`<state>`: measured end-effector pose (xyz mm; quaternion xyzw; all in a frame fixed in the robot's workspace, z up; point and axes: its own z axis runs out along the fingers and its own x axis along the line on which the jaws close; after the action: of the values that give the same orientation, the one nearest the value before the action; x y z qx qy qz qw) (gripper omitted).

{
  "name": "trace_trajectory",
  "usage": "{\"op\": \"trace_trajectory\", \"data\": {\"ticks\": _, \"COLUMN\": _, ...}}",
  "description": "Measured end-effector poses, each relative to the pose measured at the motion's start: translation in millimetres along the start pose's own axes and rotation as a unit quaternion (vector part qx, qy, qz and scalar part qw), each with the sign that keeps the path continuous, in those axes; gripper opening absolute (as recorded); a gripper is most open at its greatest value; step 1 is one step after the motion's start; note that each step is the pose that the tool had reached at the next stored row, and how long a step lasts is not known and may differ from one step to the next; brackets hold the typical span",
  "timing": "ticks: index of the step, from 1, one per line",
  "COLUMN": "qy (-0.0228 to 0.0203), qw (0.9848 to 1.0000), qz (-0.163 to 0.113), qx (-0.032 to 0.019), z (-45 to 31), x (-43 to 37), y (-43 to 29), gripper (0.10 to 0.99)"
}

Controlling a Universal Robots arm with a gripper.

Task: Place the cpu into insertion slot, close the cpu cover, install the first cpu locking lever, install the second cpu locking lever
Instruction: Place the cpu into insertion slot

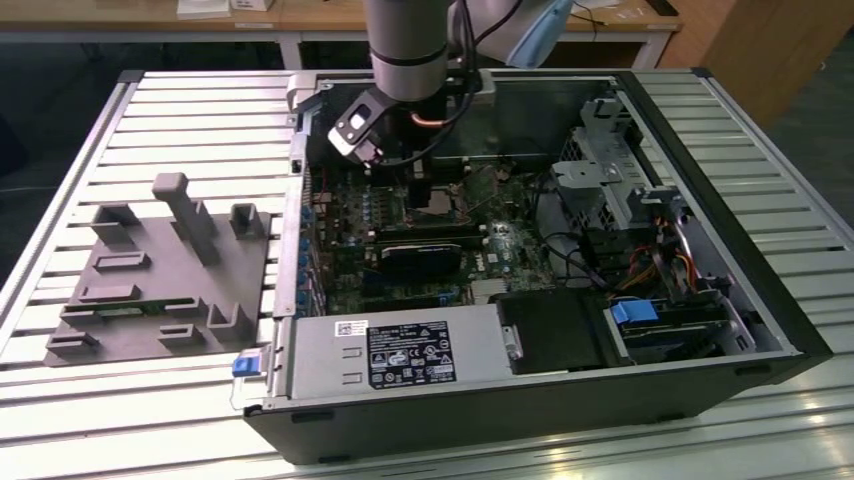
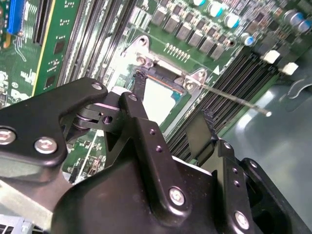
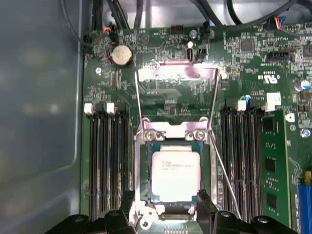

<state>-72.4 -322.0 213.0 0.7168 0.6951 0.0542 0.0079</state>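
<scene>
The gripper (image 3: 165,202) hangs low inside the open computer case (image 1: 534,410), right over the green board (image 3: 243,58). Its two black fingers (image 2: 146,131) are spread apart. Nothing seems to be between them, though the tips are partly hidden in both wrist views, so I am only fairly sure. The tips sit at one edge of the insertion slot (image 3: 144,170), one near each corner of that edge.

The cpu (image 3: 175,175) lies flat in the slot with its shiny grey top up. It looks straight and snug in the black frame. It is just past the fingertips, with no finger on it.

The cpu cover (image 3: 176,73) is not shut. It stands up, tipped away, and is hinged on the far edge of the slot, across the cpu from the fingers. So it goes fingers, then cpu, then cover. The hinge edge runs side to side, the same way as the gap between the fingers.

A thin locking lever (image 2: 234,97) sticks out loose beside the slot. Long black memory slots (image 3: 105,161) run along both sides.
</scene>
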Motion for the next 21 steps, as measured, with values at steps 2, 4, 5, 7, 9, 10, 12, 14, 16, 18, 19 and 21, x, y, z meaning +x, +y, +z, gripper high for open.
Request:
{"op": "trace_trajectory", "data": {"ticks": 2, "qy": 0.0000, "qw": 1.0000, "qz": 0.000, "qx": 0.0000, "z": 0.1, "x": -0.4, "y": 2.2, "gripper": 0.608}}
{"op": "trace_trajectory", "data": {"ticks": 4, "qy": -0.0004, "qw": 1.0000, "qz": 0.000, "qx": 0.0000, "z": 0.3, "x": -1.0, "y": 3.7, "gripper": 0.608}}
{"op": "trace_trajectory", "data": {"ticks": 5, "qy": -0.0008, "qw": 1.0000, "qz": 0.000, "qx": 0.0000, "z": 0.5, "x": -1.3, "y": 4.1, "gripper": 0.608}}
{"op": "trace_trajectory", "data": {"ticks": 7, "qy": -0.0014, "qw": 1.0000, "qz": 0.000, "qx": 0.0000, "z": 0.9, "x": -1.7, "y": 4.6, "gripper": 0.608}}
{"op": "trace_trajectory", "data": {"ticks": 9, "qy": -0.0020, "qw": 1.0000, "qz": 0.000, "qx": 0.0000, "z": 1.6, "x": -1.8, "y": 5.4, "gripper": 0.608}}
{"op": "trace_trajectory", "data": {"ticks": 10, "qy": -0.0022, "qw": 1.0000, "qz": 0.000, "qx": 0.0000, "z": 2.1, "x": -1.8, "y": 5.8, "gripper": 0.608}}
{"op": "trace_trajectory", "data": {"ticks": 12, "qy": -0.0026, "qw": 1.0000, "qz": 0.000, "qx": 0.0000, "z": 3.3, "x": -1.9, "y": 6.7, "gripper": 0.608}}
{"op": "trace_trajectory", "data": {"ticks": 14, "qy": -0.0031, "qw": 1.0000, "qz": 0.000, "qx": 0.0002, "z": 4.9, "x": -1.9, "y": 7.7, "gripper": 0.608}}
{"op": "trace_trajectory", "data": {"ticks": 16, "qy": -0.0037, "qw": 1.0000, "qz": 0.000, "qx": 0.0004, "z": 6.3, "x": -2.0, "y": 9.0, "gripper": 0.608}}
{"op": "trace_trajectory", "data": {"ticks": 18, "qy": -0.0047, "qw": 1.0000, "qz": 0.000, "qx": 0.0005, "z": 7.3, "x": -2.0, "y": 10.3, "gripper": 0.608}}
{"op": "trace_trajectory", "data": {"ticks": 19, "qy": -0.0052, "qw": 1.0000, "qz": 0.000, "qx": 0.0006, "z": 7.7, "x": -2.0, "y": 10.8, "gripper": 0.608}}
{"op": "trace_trajectory", "data": {"ticks": 21, "qy": -0.0067, "qw": 1.0000, "qz": 0.000, "qx": 0.0007, "z": 8.3, "x": -2.0, "y": 12.2, "gripper": 0.608}}
